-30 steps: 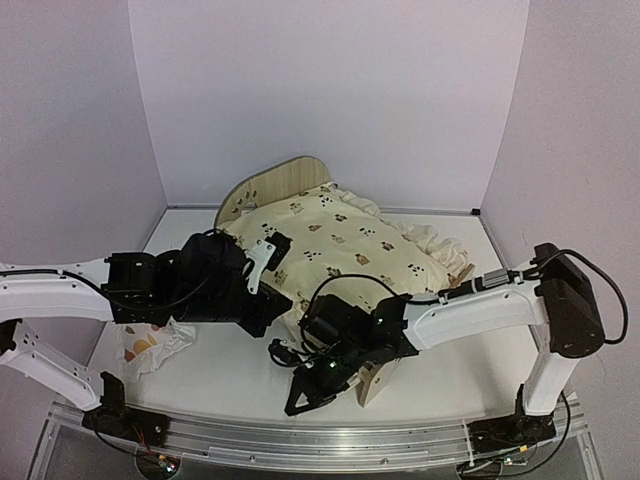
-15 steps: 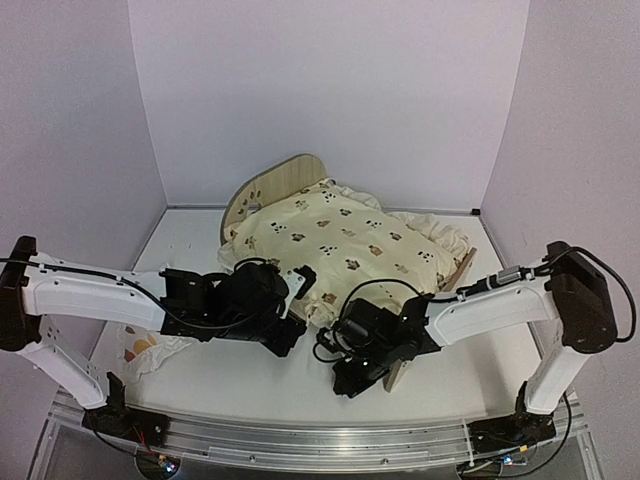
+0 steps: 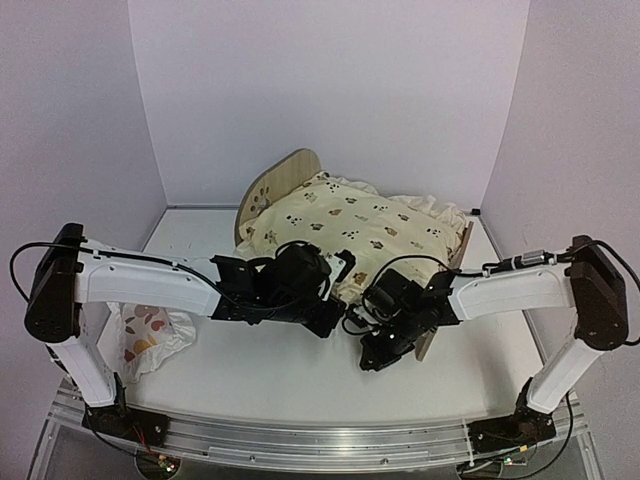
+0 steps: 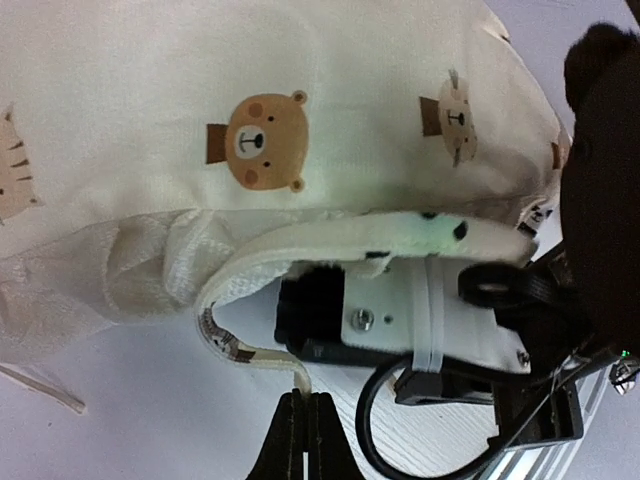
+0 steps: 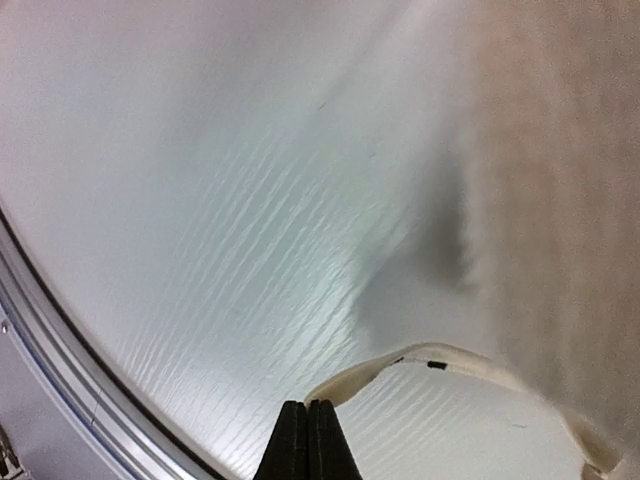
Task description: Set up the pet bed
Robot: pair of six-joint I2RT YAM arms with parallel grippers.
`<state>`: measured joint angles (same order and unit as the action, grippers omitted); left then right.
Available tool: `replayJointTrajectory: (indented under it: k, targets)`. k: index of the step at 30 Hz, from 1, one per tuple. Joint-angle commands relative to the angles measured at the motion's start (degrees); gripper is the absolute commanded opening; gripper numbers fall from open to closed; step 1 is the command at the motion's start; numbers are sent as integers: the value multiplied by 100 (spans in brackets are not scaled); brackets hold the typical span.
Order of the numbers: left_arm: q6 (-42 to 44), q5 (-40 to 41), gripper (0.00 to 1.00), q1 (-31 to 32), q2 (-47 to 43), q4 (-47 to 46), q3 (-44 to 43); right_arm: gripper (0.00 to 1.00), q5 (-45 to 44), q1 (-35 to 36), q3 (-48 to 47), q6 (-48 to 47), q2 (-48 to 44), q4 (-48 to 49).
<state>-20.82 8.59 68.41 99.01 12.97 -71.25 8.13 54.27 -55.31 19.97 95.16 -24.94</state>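
Observation:
The pet bed, a light-wood frame, stands mid-table with its arched headboard [image 3: 283,176] at the back left and its low footboard [image 3: 463,246] at the right. The cream animal-print cushion [image 3: 352,222] [image 4: 250,120] lies on it and hides the base. My left gripper [image 3: 336,328] [image 4: 303,400] is at the cushion's near edge, shut on one of its cream ties [image 4: 240,352]. My right gripper [image 3: 370,360] [image 5: 307,405] is just right of it, low over the table and shut on another tie [image 5: 420,362].
A small white pillow [image 3: 150,335] with orange-brown prints lies at the left, by the left arm's base. The metal rail [image 3: 320,440] runs along the near table edge. Walls close in the back and both sides.
Both arms have swung right and away from the near edge, each keeping its tie. The bed and cushion have slid to the right and back with them.

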Motion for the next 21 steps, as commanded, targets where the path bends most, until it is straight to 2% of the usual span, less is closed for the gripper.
replayJointTrajectory:
  k: [1, 4, 7, 10, 12, 15, 21]
  targets:
    - [-98, -525, 0, 6, -5, -186, -33, 0, 605, 630, 243, 101, -174, 42]
    - [-246, -804, 0, 53, -28, -206, 99, 0, 517, 1133, 303, 225, -216, 199]
    - [-334, -836, 0, 120, -61, -219, 191, 0, 321, 1242, 404, 482, -242, 400]
    - [-401, -943, 0, 153, -59, -303, 253, 14, -150, 1244, 451, 625, -218, 420]
    - [-435, -1027, 0, 169, -29, -324, 254, 30, -284, 1244, 472, 663, -245, 420]
    - [-509, -1030, 0, 218, -19, -322, 232, 46, -260, 1244, 558, 687, -509, 412]
    - [-689, -1130, 0, 438, 110, -376, 108, 62, -334, 1244, 788, 789, -2148, 109]
